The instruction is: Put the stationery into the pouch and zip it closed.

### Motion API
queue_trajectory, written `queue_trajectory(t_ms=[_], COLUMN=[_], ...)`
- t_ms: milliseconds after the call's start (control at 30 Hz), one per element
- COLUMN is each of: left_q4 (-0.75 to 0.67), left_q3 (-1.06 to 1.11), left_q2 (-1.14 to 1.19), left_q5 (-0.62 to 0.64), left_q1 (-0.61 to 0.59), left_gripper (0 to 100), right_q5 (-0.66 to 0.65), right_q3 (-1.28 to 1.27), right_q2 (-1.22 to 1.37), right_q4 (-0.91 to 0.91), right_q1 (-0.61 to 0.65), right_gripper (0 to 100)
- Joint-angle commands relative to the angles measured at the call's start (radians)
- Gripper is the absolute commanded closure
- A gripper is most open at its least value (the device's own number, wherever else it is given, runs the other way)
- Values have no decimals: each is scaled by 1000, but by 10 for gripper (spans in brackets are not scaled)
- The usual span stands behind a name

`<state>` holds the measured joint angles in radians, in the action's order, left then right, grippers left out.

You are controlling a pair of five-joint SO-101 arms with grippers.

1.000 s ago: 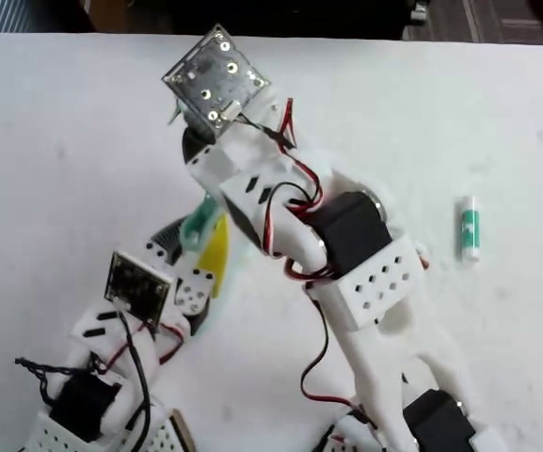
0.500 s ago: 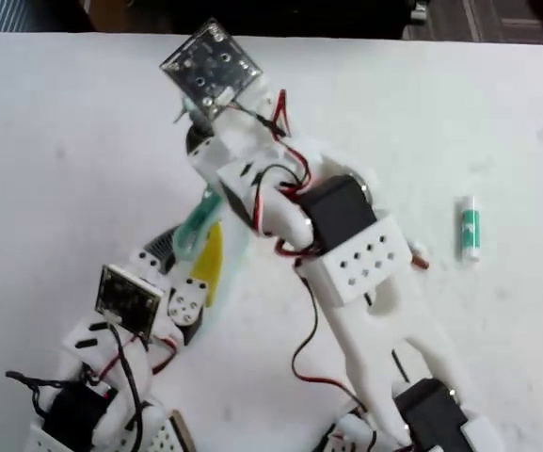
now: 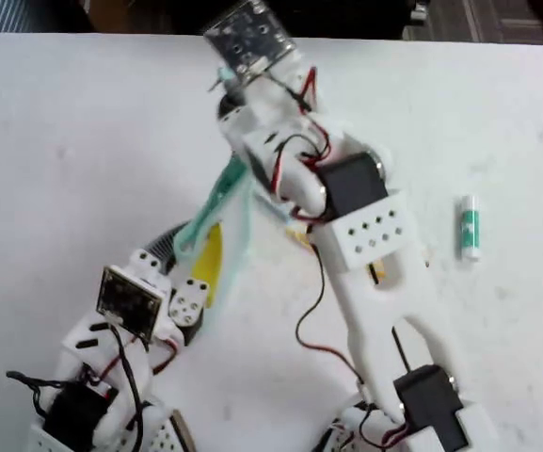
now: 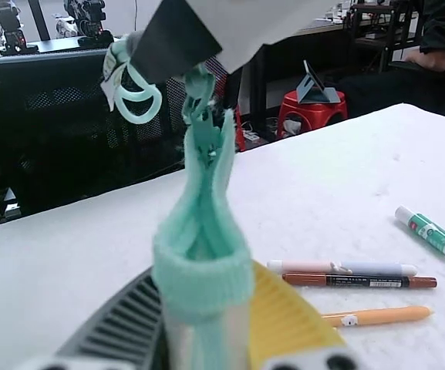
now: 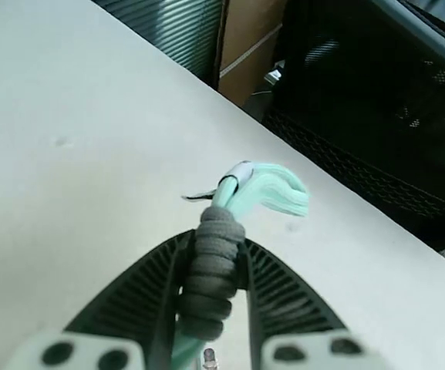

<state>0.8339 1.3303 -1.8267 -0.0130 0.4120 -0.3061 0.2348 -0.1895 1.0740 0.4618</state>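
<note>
High view, table: a white table [image 3: 64, 141] with two robot arms on it
High view, pouch: the mint green pouch [image 3: 216, 221] is pulled long between the two arms
High view, left gripper: the left gripper [image 3: 188, 247] holds the low end of the pouch, with a dark finger on one side and a yellow finger [image 3: 209, 262] on the other
High view, right arm: the right arm [image 3: 375, 245] bends over the other end of the pouch
High view, glue stick: a white and green glue stick [image 3: 469, 228] lies on the table, well apart from the pouch, on the far side of the right arm
Left wrist view, left gripper: it is squeezed tight on the pouch end, and the soft cloth bulges between its two fingers
Left wrist view, pouch: it goes up from the left gripper to the zip [image 4: 200, 108], and I cannot tell if the zip is open or done up
Left wrist view, ring: a mint ring [image 4: 137, 94] hangs just beside the top of the zip
Left wrist view, pens: three pens lie on the table outside the pouch, a pale pink and grey pen [image 4: 342, 267], a brown pen [image 4: 361, 281] just beside it, and an orange pen [image 4: 376, 314] near them
Left wrist view, glue stick: it lies on the table past the pens
Right wrist view, right gripper: the right gripper [image 5: 216, 240] has two dark ribbed fingers pressed together on a grey cord [image 5: 210, 270]
Right wrist view, pouch: a mint green bit of the pouch pokes out past the fingertips, up above the white table
</note>
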Motion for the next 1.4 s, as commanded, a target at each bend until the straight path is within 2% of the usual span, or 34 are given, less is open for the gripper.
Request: queue_trajectory(t_ms=[0,133,467,533,633,700,800,933,1200,1367], left_q4=[17,17,17,17,17,17,17,11,8,8], left_q3=[-5,-5,-5,-5,-5,-5,-3,11,23,23], left_q2=[-5,-5,-5,-5,-5,-5,-5,-5,-5,-5], left_q5=[-9,-9,-9,-9,-9,-9,-9,-9,-12,-11], left_q1=[15,15,15,15,13,13,13,10,5,-30], left_gripper=[977,977,977,977,977,977,977,977,977,977], right_q5=[9,11,11,12,23,51,64,66,58,58], right_q3=[54,54,54,61,55,60,58,54,23,-114], right_q2=[10,30,27,21,-24,-58,-127,-214,-213,-159], right_q4=[-54,-88,-77,-47,5,47,74,76,229,214], right_q1=[-68,-102,-91,-74,-30,4,44,35,-219,-397], right_gripper=[982,982,967,882,673,598,632,699,759,908])
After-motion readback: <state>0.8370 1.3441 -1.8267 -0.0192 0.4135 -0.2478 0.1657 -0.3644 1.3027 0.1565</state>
